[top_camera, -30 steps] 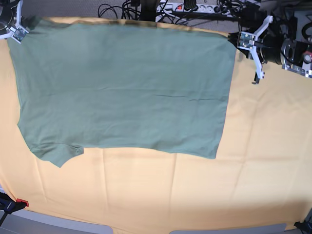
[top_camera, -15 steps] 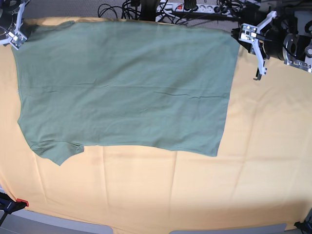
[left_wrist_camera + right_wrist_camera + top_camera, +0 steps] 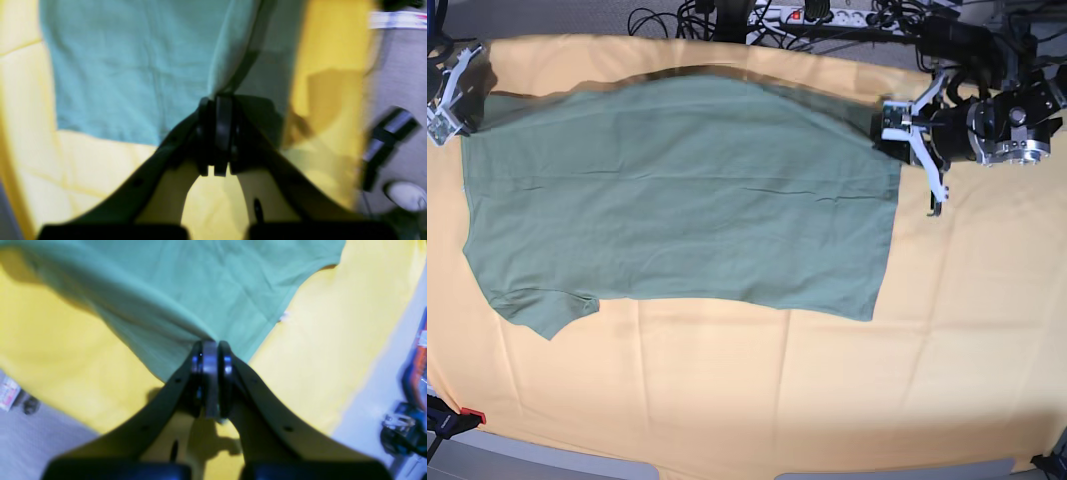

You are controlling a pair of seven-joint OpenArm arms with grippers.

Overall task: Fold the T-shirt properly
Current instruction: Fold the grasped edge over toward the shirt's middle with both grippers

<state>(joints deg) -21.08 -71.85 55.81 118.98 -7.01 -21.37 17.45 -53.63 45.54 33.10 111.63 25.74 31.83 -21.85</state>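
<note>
Where the big yellow cloth (image 3: 757,390) lies bare at the near side of the surface, its cover shows only soft creases. A small red and black clamp (image 3: 452,418) sits at the near corner on the base view's left side.

Farther back, the green T-shirt (image 3: 677,210) lies spread on the yellow cloth. Its near edge rests flat, and one short sleeve (image 3: 545,310) pokes out toward the near side. A thin crease runs across the middle of the shirt. The far edge of the shirt is lifted off the cloth and looks blurry.

At that far edge, the left pincer (image 3: 895,125) is pressed together on one corner of the T-shirt. In the left wrist view, the cloth of the shirt runs right into the closed tips (image 3: 217,110). The right pincer (image 3: 449,100) is pressed together on the other far corner, and its wrist view shows the shirt bunched between its tips (image 3: 210,346).

Behind the surface, black cables (image 3: 697,18) and a white power strip (image 3: 822,14) lie on the grey floor.
</note>
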